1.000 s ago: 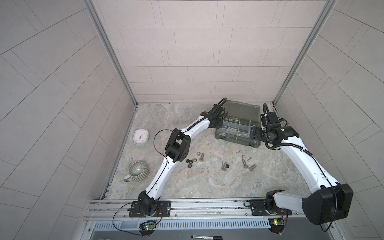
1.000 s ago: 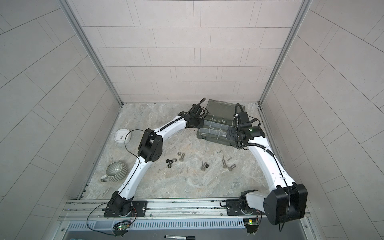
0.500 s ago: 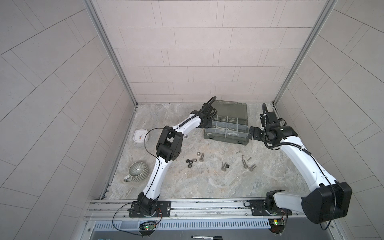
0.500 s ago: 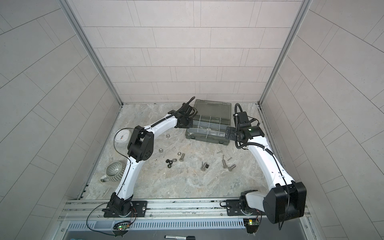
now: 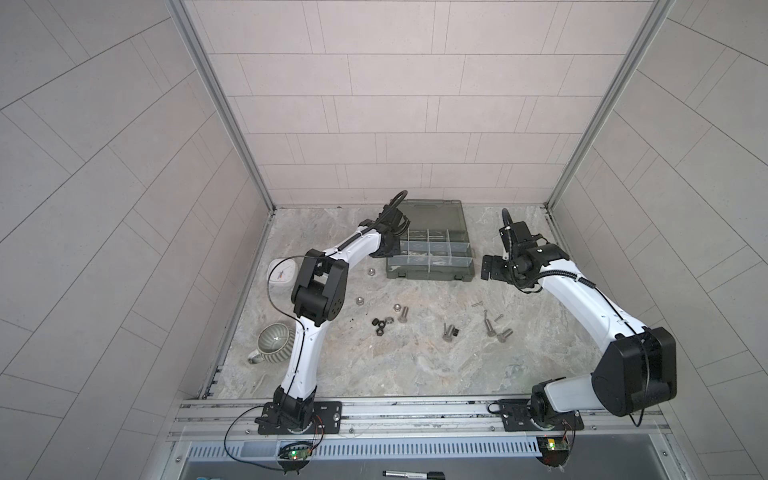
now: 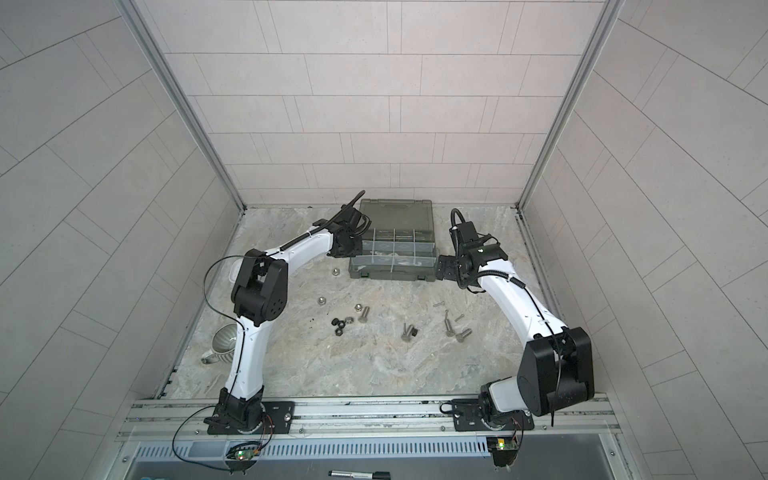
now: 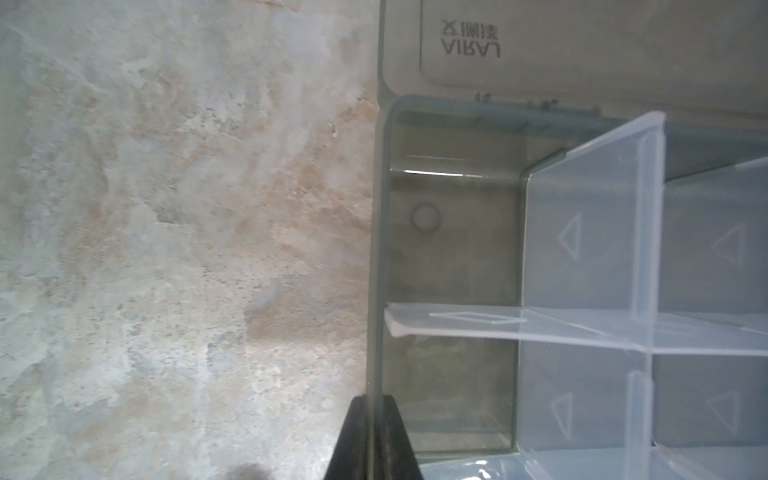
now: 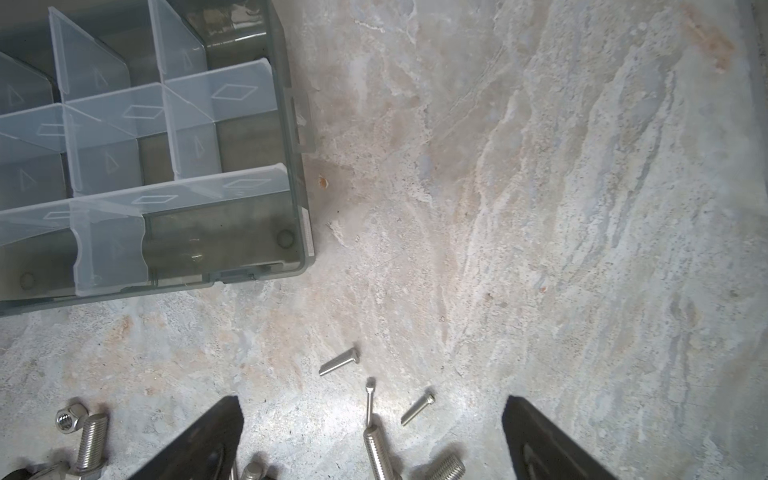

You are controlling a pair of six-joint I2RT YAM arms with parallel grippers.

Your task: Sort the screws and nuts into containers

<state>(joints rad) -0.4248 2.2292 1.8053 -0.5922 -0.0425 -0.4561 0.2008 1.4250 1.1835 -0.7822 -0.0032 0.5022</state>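
The left pincer [image 7: 372,415] pinches the left end wall of the open case [image 5: 428,274], upper middle in both top views. The right pincer [image 8: 372,401] hangs spread just right of it. Screws [image 5: 488,326] and nuts [image 5: 378,323] lie scattered on the bench [image 5: 415,365] below the case.

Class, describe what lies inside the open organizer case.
Inside the organizer case only clear dividers show; the compartments in view are empty. Some floors are blurred behind the dividers, so cannot be checked.
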